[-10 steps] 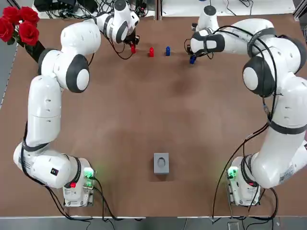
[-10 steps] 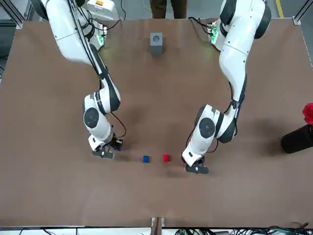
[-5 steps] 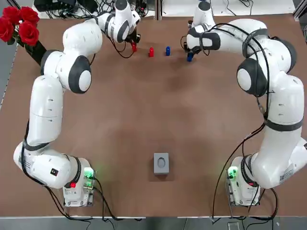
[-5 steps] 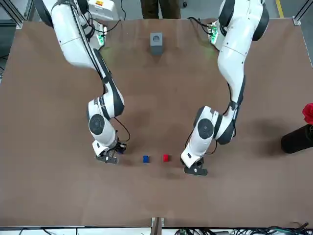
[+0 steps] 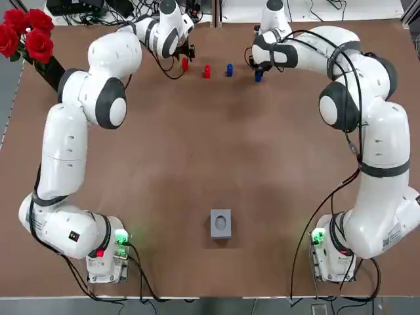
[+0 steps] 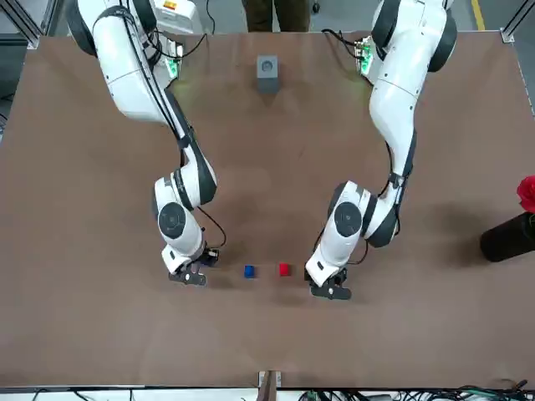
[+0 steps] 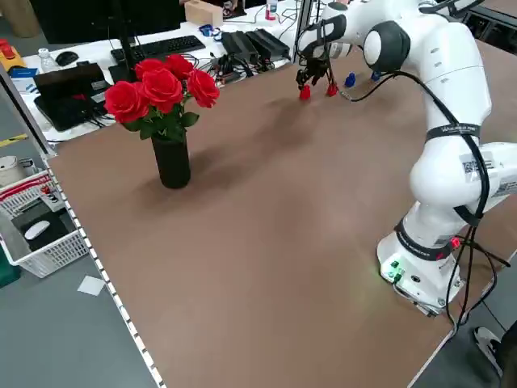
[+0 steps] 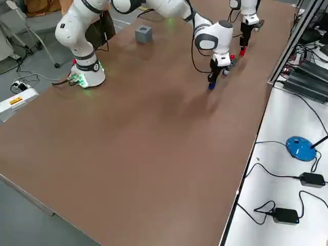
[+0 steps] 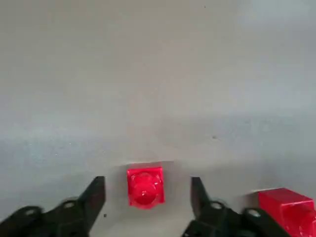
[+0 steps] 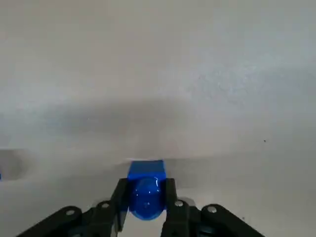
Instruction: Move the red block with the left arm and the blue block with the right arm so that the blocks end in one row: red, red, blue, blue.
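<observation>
Your left hand (image 9: 147, 190) stands apart around the small red plastic block (image 9: 145, 183), placed as the row's nine o'clock end; your right hand (image 10: 145, 197) clamps the small blue plastic block (image 10: 145, 172), meant for the three o'clock end.

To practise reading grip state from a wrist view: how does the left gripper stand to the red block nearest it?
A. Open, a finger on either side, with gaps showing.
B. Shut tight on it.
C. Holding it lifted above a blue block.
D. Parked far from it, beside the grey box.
A: in the left wrist view the left gripper is open, and bare table shows between each of its fingers and the red block.
</observation>
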Tool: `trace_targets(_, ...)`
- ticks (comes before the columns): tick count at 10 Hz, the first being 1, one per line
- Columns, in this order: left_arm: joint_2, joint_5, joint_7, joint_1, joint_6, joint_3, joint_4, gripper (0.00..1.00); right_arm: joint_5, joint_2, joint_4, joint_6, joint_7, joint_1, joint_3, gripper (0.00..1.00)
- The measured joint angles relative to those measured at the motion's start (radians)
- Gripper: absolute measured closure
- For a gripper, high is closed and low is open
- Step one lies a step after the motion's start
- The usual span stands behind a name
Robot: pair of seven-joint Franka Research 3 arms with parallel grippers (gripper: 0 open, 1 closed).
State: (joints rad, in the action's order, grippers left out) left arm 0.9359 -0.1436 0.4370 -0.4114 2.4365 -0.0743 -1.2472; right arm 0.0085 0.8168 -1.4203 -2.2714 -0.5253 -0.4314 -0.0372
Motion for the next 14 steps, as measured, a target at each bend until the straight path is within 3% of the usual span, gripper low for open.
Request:
trace_targets(2,-0.030,0.000,0.001,0.000,-0.065,0.000,0.011,0.09,-0.004,0.016,0.027,0.005,0.000,-0.001,0.000,0.66)
trace_targets(5,-0.190,0.000,-0.019,0.034,-0.321,0.003,-0.010,0.02,-0.009,0.033,0.056,0.007,0.000,-0.003,0.000,0.66)
trace_targets(10,-0.596,0.001,-0.196,0.271,-0.430,-0.032,-0.277,0.01,-0.010,0.045,0.076,0.008,-0.004,-0.014,0.000,0.66)
trace_targets(12,-0.720,0.081,-0.226,0.370,-0.514,-0.067,-0.296,0.01,-0.010,0.051,0.077,0.008,-0.010,-0.015,0.000,0.61)
trace_targets(14,-0.827,0.197,-0.247,0.460,-0.675,-0.065,-0.301,0.01,-0.010,0.062,0.077,0.005,-0.013,-0.017,0.000,0.54)
